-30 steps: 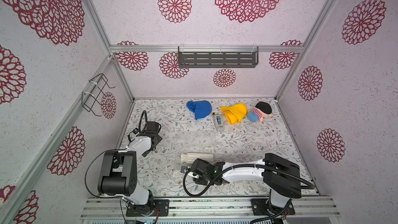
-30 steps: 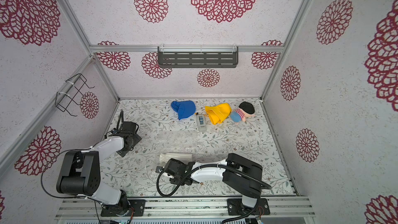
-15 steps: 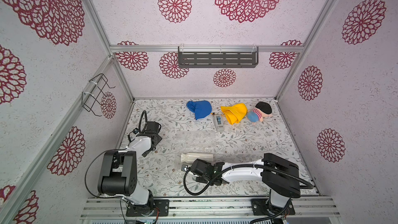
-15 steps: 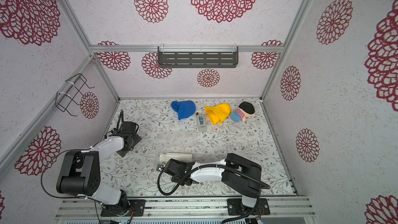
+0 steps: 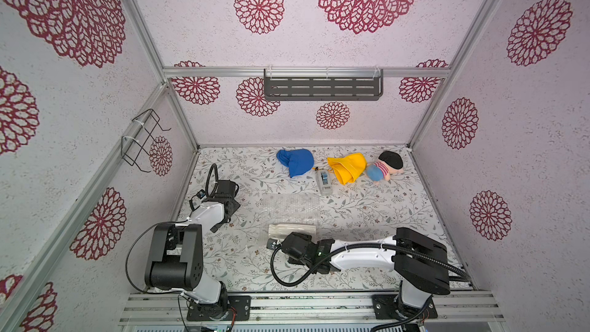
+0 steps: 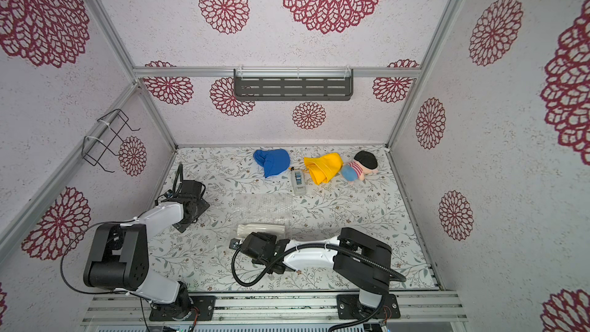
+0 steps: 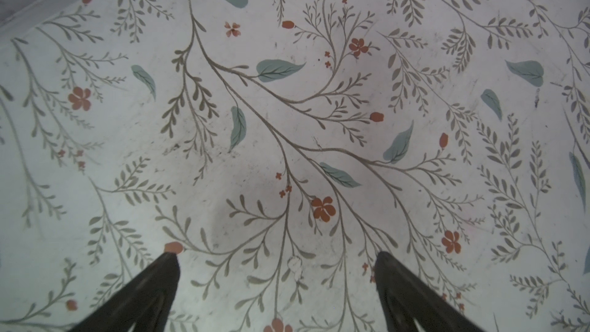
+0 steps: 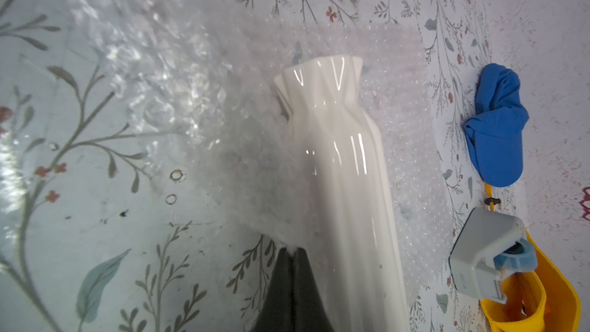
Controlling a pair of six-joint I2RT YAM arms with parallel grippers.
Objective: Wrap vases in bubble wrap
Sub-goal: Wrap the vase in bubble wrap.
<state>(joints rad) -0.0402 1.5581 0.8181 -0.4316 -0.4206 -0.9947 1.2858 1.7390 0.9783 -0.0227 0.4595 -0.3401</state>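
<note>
The white ribbed vase [image 5: 292, 228] [image 6: 261, 228] lies on its side on the near edge of the clear bubble wrap [image 5: 292, 207] [image 6: 265, 206], which is spread on the floral table. In the right wrist view the vase [image 8: 344, 170] runs lengthwise beside my right gripper [image 8: 292, 249]. That gripper is shut, its tips pinching the edge of the bubble wrap [image 8: 178, 91], and the sheet rises crinkled next to the vase. From above, the right gripper [image 5: 295, 240] sits just in front of the vase. My left gripper [image 7: 276, 257] [image 5: 226, 217] stands open over bare table at the left, holding nothing.
At the back lie a blue cloth [image 5: 297, 161], a white-grey tape dispenser [image 5: 325, 182], a yellow cloth [image 5: 348, 167] and a plush toy [image 5: 384, 167]. A grey shelf [image 5: 322, 87] hangs on the back wall and a wire rack [image 5: 140, 138] on the left wall.
My right gripper has gone from partly open to shut on the bubble wrap's edge by the vase. The left arm has not moved.
</note>
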